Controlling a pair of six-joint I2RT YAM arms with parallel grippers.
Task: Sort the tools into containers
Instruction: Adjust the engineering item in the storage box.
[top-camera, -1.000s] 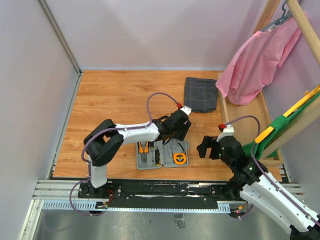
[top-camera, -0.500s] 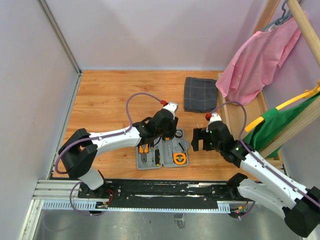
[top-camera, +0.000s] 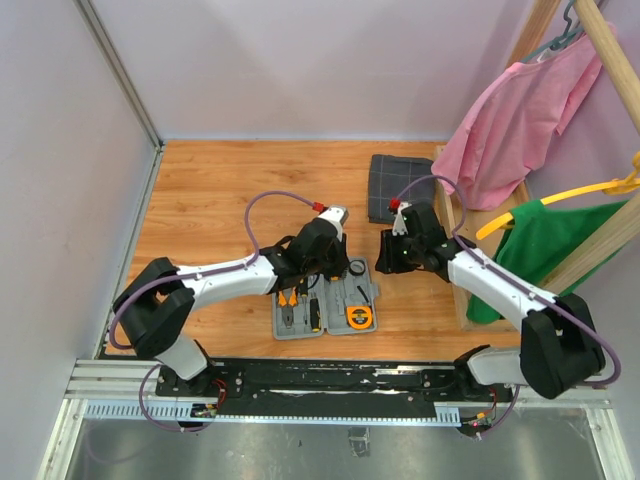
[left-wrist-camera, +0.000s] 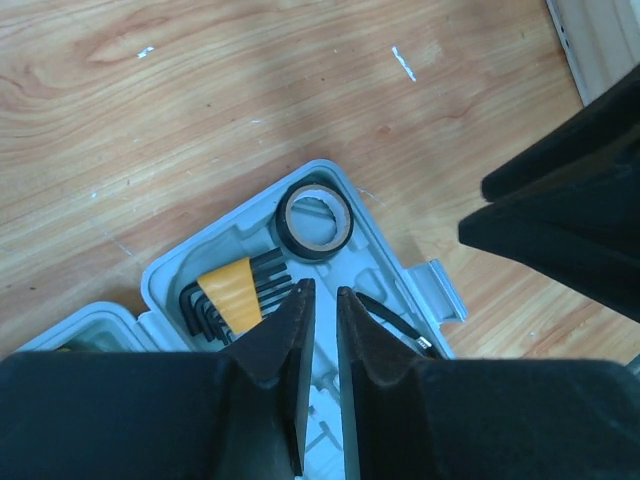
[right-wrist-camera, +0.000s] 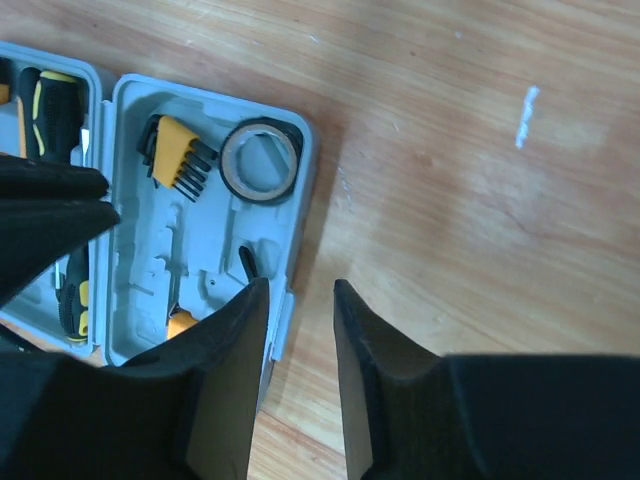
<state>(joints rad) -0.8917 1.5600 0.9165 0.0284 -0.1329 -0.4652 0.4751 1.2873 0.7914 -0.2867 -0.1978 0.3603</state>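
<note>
The grey tool case (right-wrist-camera: 200, 235) lies open and flat on the wooden table (top-camera: 220, 200), near its front edge and between the two arms; its left half holds orange-handled pliers (top-camera: 288, 305) and a black-and-yellow screwdriver (top-camera: 313, 312); its right half holds a round orange tape measure (top-camera: 360, 317), a black roll of tape (left-wrist-camera: 313, 220) in the far corner, and a fan of hex keys (left-wrist-camera: 235, 290) in an orange clip just beside the roll. The left gripper (left-wrist-camera: 322, 290) hangs over the right half of the case, jaws drawn close with only a thin slit between them and nothing in it. The right gripper (right-wrist-camera: 298, 290) hovers over bare wood just beside the case's right rim, jaws apart and empty; the two grippers are near each other but not touching. A dark checked folded cloth (top-camera: 400, 188) lies farther back on the table, well apart from the case.
</note>
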